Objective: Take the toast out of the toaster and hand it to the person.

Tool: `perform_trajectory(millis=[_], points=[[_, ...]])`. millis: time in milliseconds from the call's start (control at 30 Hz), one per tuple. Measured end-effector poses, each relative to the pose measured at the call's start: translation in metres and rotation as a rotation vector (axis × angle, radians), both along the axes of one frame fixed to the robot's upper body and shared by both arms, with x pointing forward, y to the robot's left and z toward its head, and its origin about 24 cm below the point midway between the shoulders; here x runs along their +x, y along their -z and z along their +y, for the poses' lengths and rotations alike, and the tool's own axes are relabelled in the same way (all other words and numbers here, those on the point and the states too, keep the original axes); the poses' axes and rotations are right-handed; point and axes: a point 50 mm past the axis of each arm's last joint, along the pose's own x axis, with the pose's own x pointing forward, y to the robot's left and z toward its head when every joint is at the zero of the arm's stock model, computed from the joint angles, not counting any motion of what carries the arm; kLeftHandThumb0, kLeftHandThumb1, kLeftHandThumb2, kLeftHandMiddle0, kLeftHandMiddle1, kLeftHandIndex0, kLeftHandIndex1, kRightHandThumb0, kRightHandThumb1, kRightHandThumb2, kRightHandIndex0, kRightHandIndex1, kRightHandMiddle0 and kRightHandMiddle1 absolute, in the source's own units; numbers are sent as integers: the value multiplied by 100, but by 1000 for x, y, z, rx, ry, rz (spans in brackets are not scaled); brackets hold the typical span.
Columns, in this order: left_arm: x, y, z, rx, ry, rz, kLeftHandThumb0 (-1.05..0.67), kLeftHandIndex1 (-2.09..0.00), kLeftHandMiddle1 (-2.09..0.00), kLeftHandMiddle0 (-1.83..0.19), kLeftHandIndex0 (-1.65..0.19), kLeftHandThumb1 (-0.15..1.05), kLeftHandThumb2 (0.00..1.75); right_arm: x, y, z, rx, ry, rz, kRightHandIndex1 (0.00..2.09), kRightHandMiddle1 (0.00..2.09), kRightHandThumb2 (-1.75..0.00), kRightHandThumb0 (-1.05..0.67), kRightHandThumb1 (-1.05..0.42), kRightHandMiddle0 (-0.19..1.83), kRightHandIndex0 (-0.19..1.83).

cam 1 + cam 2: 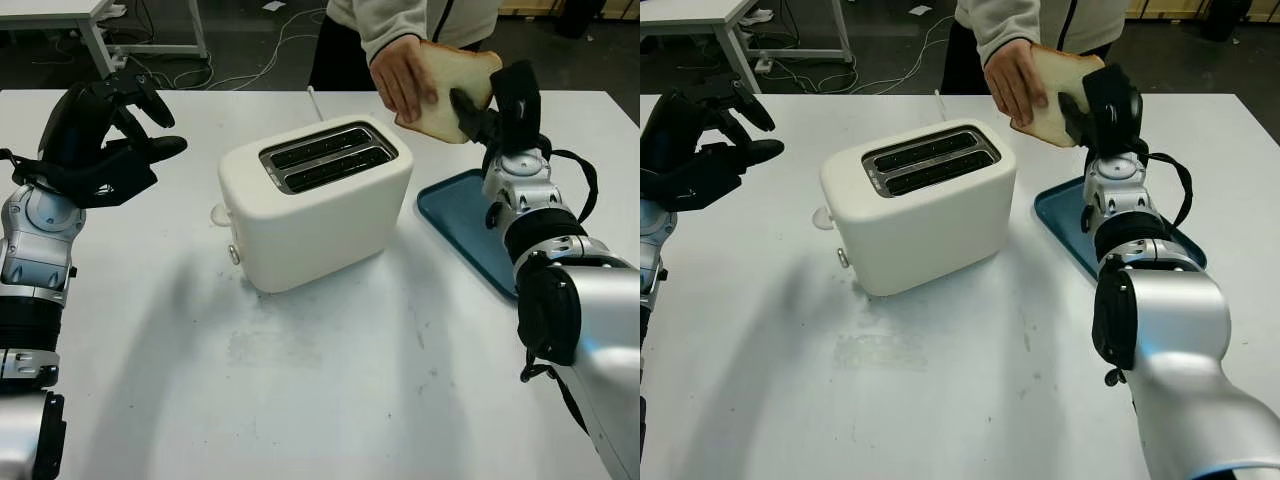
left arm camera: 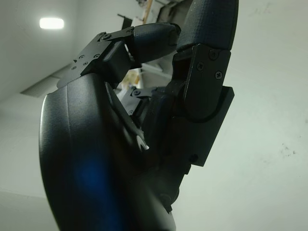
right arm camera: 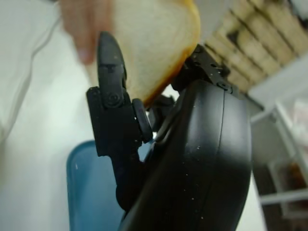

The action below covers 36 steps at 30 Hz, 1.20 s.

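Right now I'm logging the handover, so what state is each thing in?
White two-slot toaster: upright, both slots empty.
Slice of white toast: off the table, passing from right hand to the person's hand.
Blue tray: flat on table.
Right hand: opening, letting go of toast.
Left hand: nearly shut, raised left of toaster.

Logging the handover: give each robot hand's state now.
Left robot hand: nearly shut, raised left of the toaster.
Right robot hand: opening, letting go of the toast.

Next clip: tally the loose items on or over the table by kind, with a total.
White two-slot toaster: 1
Slice of pale toast, passing from the black right hand to a person's hand: 1
Blue flat tray: 1
Total: 3
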Motion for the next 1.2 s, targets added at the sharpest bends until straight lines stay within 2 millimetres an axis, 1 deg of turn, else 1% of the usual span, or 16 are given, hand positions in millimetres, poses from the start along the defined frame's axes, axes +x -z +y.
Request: perform_trajectory(millis=[133, 200, 267, 300, 367, 400, 433, 533, 600, 633, 700, 800, 900, 1000, 1100, 1200], points=[[0, 1, 0, -1, -1, 3, -105, -149, -145, -73, -56, 92, 16, -1, -3, -4, -17, -52, -25, 0, 0, -2, -104, -86, 0, 0], [-1, 2, 1, -1, -2, 5, -105, -149, -144, -74, -56, 92, 16, -2, -4, -9, -22, -60, -31, 0, 0, -5, -105, -88, 0, 0], [-1, 2, 1, -1, -2, 6, -105, -149, -144, -74, -56, 92, 16, -4, -4, -15, -49, -49, -34, 0, 0, -28, -105, -91, 0, 0], [-1, 2, 1, -1, -3, 6, -105, -149, -143, -74, -56, 92, 16, -4, -3, -16, -78, -37, -35, 0, 0, -45, -101, -92, 0, 1], [-1, 2, 1, -1, -3, 6, -105, -148, -143, -74, -55, 92, 17, -6, -1, -19, -103, -17, -42, 1, 0, -56, -94, -92, 0, 3], [-1, 3, 1, -1, -3, 7, -105, -148, -143, -74, -55, 92, 18, -7, 1, -19, -109, -16, -51, 2, 0, -56, -96, -92, 0, 4], [-1, 3, 1, -2, -4, 10, -105, -148, -142, -74, -55, 92, 19, -8, 1, -19, -118, -23, -66, 1, 0, -48, -101, -92, 0, 3], [-2, 7, 4, -8, -13, 19, -105, -147, -142, -74, -56, 92, 20, -13, -1, -19, -159, -66, -157, 1, 0, -33, -104, -92, 0, 2], [-4, 9, 6, -25, -19, 20, -105, -145, -141, -74, -57, 92, 19, -19, -3, -19, -193, -100, -241, 1, 0, -38, -105, -92, 0, 2], [-6, 10, 8, -40, -20, 17, -105, -145, -141, -73, -56, 92, 19, -23, -4, -18, -214, -120, -289, 1, 0, -42, -104, -92, 0, 2], [-9, 12, 7, -67, -19, 12, -105, -144, -141, -72, -57, 92, 17, -32, -2, -18, -219, -156, -355, 1, 0, -42, -101, -92, 0, 1], [-17, 13, 5, -104, -17, 0, -105, -142, -141, -70, -58, 92, 14, -52, 7, -18, -96, -235, -446, 0, 0, -23, -92, -92, 0, 0], [-24, 16, 2, -156, -9, -13, -105, -143, -142, -69, -58, 92, 14, -74, 26, -16, 29, -284, -468, 0, 2, -12, -96, -92, 4, 0], [-34, 25, 1, -232, -15, -12, -105, -143, -141, -70, -59, 92, 13, -97, 45, -5, 100, -299, -467, 2, 4, -18, -95, -92, 9, 5], [-46, 40, -4, -327, -24, 5, -105, -144, -142, -70, -57, 92, 12, -120, 60, 9, 156, -323, -449, 3, 4, -19, -92, -92, 11, 6], [-55, 48, -8, -396, -41, -9, -105, -150, -149, -64, -51, 92, 14, -137, 65, 23, 234, -344, -425, 4, 3, -15, -90, -92, 11, 8]])
